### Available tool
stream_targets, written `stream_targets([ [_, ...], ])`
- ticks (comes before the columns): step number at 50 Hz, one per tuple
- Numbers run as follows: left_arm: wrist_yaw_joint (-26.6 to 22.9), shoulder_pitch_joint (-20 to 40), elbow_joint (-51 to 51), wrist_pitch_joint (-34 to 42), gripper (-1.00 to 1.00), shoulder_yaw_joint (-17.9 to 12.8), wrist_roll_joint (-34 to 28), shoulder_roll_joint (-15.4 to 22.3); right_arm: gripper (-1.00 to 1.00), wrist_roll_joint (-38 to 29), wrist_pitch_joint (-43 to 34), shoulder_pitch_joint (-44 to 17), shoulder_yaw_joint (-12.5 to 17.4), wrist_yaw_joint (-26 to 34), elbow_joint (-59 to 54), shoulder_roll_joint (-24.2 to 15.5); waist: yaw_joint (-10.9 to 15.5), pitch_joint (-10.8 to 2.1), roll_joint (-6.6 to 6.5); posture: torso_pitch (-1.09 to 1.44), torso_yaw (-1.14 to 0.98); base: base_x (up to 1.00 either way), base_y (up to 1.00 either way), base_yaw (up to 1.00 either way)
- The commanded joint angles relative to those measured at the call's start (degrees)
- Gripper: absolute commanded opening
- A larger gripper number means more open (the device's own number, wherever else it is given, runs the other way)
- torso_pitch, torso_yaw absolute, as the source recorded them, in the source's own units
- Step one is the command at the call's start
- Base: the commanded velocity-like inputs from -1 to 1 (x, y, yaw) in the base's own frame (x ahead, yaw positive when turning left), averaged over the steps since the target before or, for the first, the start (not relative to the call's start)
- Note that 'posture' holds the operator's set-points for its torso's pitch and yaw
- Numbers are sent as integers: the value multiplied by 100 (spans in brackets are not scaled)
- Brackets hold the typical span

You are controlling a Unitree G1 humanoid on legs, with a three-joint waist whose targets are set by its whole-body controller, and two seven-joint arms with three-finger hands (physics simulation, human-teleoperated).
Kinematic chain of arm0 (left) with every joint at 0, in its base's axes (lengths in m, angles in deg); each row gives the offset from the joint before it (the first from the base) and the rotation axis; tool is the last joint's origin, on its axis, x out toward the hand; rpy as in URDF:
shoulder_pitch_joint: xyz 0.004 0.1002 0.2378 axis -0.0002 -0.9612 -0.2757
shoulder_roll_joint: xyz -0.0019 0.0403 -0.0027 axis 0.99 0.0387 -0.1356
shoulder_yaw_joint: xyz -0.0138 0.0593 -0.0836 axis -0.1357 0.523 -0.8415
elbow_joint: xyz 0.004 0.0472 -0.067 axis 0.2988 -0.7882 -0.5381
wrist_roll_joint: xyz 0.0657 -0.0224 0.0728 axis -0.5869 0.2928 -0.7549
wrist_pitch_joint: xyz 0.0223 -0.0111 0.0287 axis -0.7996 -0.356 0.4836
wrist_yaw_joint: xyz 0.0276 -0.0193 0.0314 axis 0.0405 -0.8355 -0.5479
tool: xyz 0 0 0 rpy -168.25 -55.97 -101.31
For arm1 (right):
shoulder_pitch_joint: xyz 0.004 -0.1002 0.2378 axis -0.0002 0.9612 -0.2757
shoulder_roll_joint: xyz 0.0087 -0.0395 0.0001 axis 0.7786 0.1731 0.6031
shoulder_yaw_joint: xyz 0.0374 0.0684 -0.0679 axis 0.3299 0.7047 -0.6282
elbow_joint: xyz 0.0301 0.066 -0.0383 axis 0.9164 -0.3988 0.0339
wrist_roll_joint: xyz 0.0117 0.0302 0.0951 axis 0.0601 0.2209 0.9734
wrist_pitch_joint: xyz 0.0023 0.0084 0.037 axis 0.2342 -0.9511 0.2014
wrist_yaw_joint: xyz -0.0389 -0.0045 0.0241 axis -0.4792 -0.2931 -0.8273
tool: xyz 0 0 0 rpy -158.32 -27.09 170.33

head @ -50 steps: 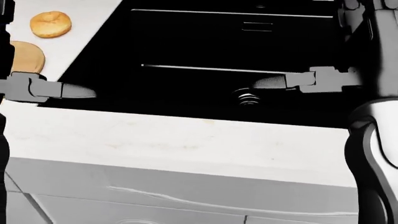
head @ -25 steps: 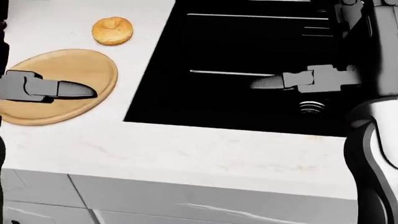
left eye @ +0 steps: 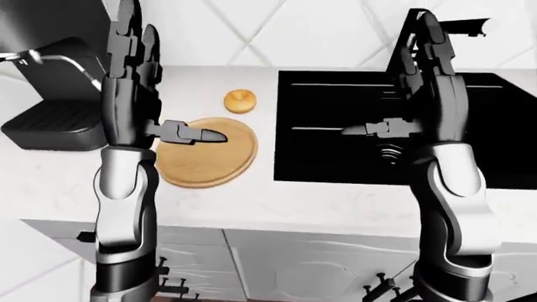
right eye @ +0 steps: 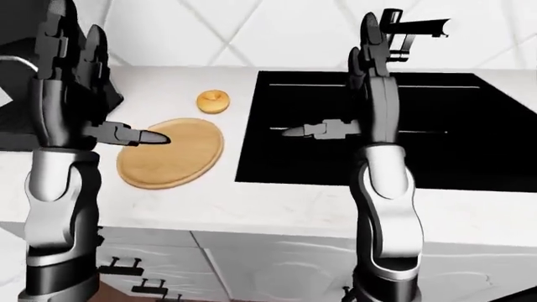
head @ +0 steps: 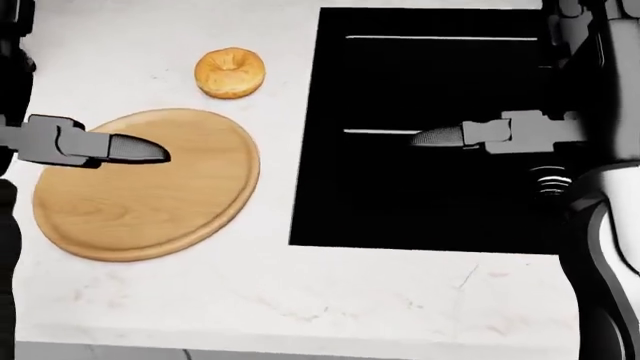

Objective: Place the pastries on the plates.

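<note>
We are holding our left hand [left eye: 134, 60] upright with its fingers spread wide and gripping nothing, its thumb reaching out over the wooden plate [head: 140, 187] on the white counter [head: 300, 292], while the pastry [head: 230, 73] is lying apart from it, just past the plate's top edge in the head view. Further right, our right hand [left eye: 428, 56] is standing just as open and empty over the black sink [head: 430, 202], whose depths are reading as flat black, with the faucet [right eye: 411, 28] partly hiding behind the fingers.
</note>
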State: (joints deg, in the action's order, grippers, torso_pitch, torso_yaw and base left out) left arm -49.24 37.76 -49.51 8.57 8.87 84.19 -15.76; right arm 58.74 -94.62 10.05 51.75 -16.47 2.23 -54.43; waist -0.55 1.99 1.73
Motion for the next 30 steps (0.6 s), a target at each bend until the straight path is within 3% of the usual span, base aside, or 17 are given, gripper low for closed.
stream_targets([
  [1,40,191,184,-91,100,-180,17,115,100,22,127,-205,-29,25,199,-25,42,-159,60,0,0,5,26,0],
  [3,34,219,193,-63,100,-180,22,128,100,28,121,-220,-34,27,201,-26,35,-147,-9,0,0,4,27,0],
  [7,22,208,177,-100,100,-169,-7,122,100,19,118,-248,-50,35,177,-31,-8,-43,-295,0,0,5,29,0],
  [8,19,211,180,-91,100,-176,10,121,100,17,106,-267,-43,33,171,-38,-20,-72,-429,0,0,5,31,0],
  [10,12,215,173,-97,100,-175,-3,129,100,16,110,-277,-50,29,169,-33,3,-215,-913,0,0,5,31,0],
  [11,18,211,175,-96,100,-175,-4,123,100,14,131,-258,-62,26,163,-15,27,-78,-532,0,0,5,31,0],
  [12,12,189,177,-113,100,-170,-11,118,100,12,139,-248,-64,29,161,-12,12,-68,-619,0,0,5,31,0],
  [15,18,193,161,-128,100,-174,-29,121,100,17,117,-247,-49,39,177,-25,26,-122,-439,0,0,5,32,0],
  [19,23,208,136,-143,100,-164,-51,114,100,27,153,-235,-68,30,143,-11,39,-81,-195,0,0,5,28,0],
  [21,23,207,146,-133,100,-168,-47,116,100,12,159,-228,-68,31,132,-4,36,-96,-177,0,0,4,19,0],
  [23,30,225,187,-90,100,-168,-39,117,100,17,159,-251,-57,31,126,-3,47,-107,-80,0,0,5,18,0],
  [24,24,223,192,-89,100,-165,-42,121,100,18,160,-245,-61,34,126,-5,52,-92,-13,0,0,5,18,0],
  [25,35,224,201,-81,100,-174,-35,119,100,70,169,-242,-36,7,125,31,100,-51,148,0,0,4,0,0],
  [27,23,197,216,-77,100,-174,-34,120,100,150,171,-222,2,-78,138,40,157,-78,6,0,0,0,0,0],
  [30,21,190,220,-89,100,-174,-41,116,100,191,173,-183,-12,-142,116,38,168,-153,-59,0,0,0,0,0],
])
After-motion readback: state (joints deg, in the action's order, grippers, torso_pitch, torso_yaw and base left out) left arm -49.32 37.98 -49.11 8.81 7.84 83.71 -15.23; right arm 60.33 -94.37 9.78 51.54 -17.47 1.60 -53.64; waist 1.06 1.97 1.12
